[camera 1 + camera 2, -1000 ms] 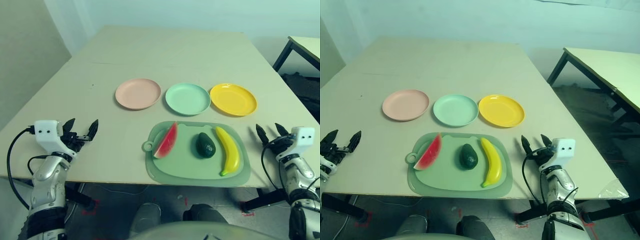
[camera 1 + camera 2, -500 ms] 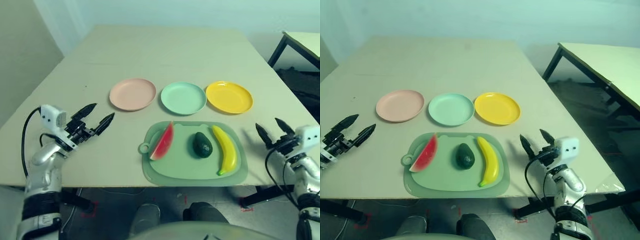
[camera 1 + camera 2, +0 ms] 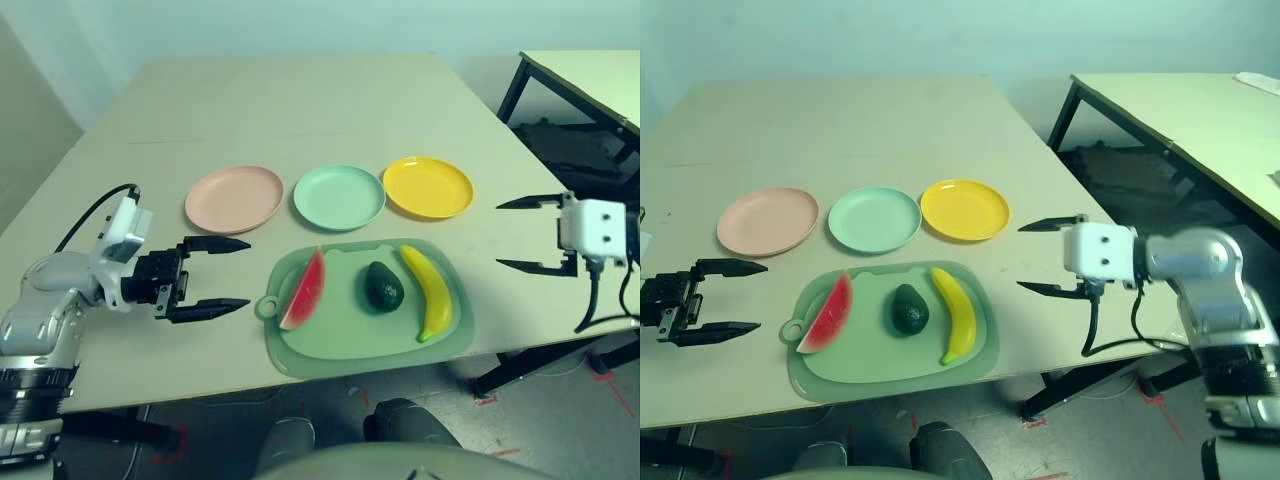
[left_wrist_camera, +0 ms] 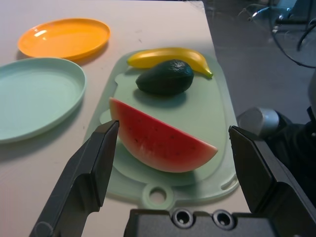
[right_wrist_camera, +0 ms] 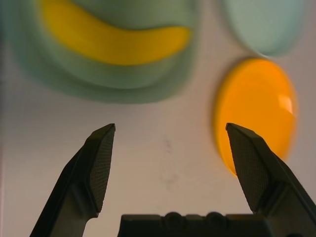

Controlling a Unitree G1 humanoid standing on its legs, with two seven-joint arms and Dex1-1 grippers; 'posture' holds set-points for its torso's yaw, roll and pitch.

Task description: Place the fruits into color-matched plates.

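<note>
Pale tabletop in a plain-walled room, a second table off to your right: on the green cutting mat near its front edge lie the three toy fruits side by side, none yet moved to a plate. The watermelon wedge rests at the mat's left end, close to the loop tab; the avocado sits in the middle, and the banana curves along the right side. All three look like light, hard, smooth-skinned toys, so expect them to skid or pivot under a careless pinch rather than deform. You would do best to take the wedge across its two flat red faces, the banana across its thick middle, and the rounded avocado across its widest part, squarely, since it is the likeliest to squirt out. Beyond the mat, the pink plate, mint green plate and yellow plate stand in a row, the last two almost touching, all bare. Your left gripper hovers level just left of the mat, fingers spread wide and aimed at the wedge, holding nothing. Your right gripper hangs right of the mat, past the banana, also spread wide and holding nothing.
</note>
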